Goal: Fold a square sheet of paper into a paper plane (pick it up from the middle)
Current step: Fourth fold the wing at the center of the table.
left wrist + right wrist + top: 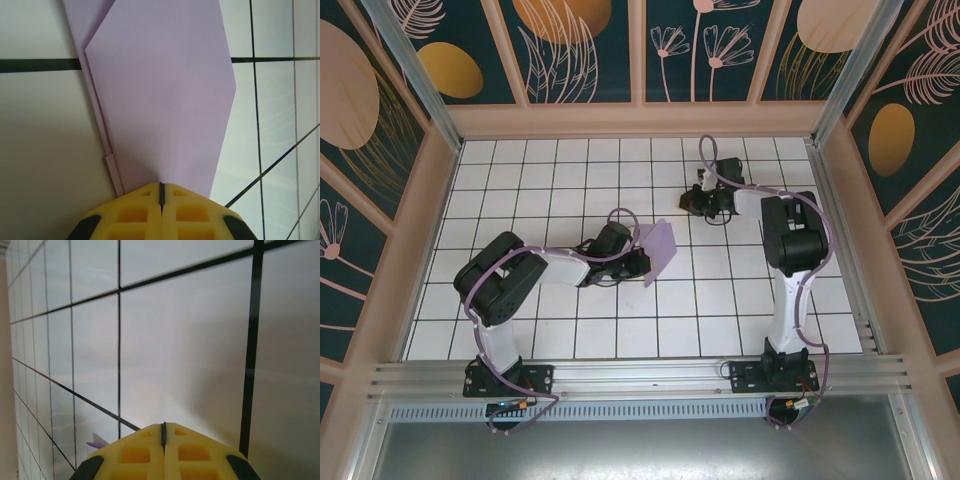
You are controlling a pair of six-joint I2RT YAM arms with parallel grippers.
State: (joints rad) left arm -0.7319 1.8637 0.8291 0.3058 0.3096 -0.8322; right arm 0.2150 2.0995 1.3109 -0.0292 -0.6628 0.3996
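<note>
**Finishing the fold with a one-sided pinch**

Holding the paper plane (661,250) is your left gripper (640,263), and every place below is given from that gripper. Its yellow fingers (132,215) are pressed together on the paper's near end. The lilac sheet sticks out straight beyond the tips, lying on the tiled table (570,330). Its layers overlap, and a thin strip of the under-layer peeks out along the left edge.

Your right gripper (692,204) sits farther out and to the right of the left gripper, well apart. It is clamped shut on nothing and low over the tiles.

By my judgement, the next crease needs that second claw. Bring it back toward the left gripper and open it before it reaches the paper. Take the free edge, not the middle. The sheet is thin and will likely buckle or slip if you push against a single pinch. Keep it flat on the tiles, line up the peeking layer, then press along the crease.

No brand, label or lettering can be read on the paper, the fingers or the tiles. The walls carry leaf and flower patterns only.
</note>
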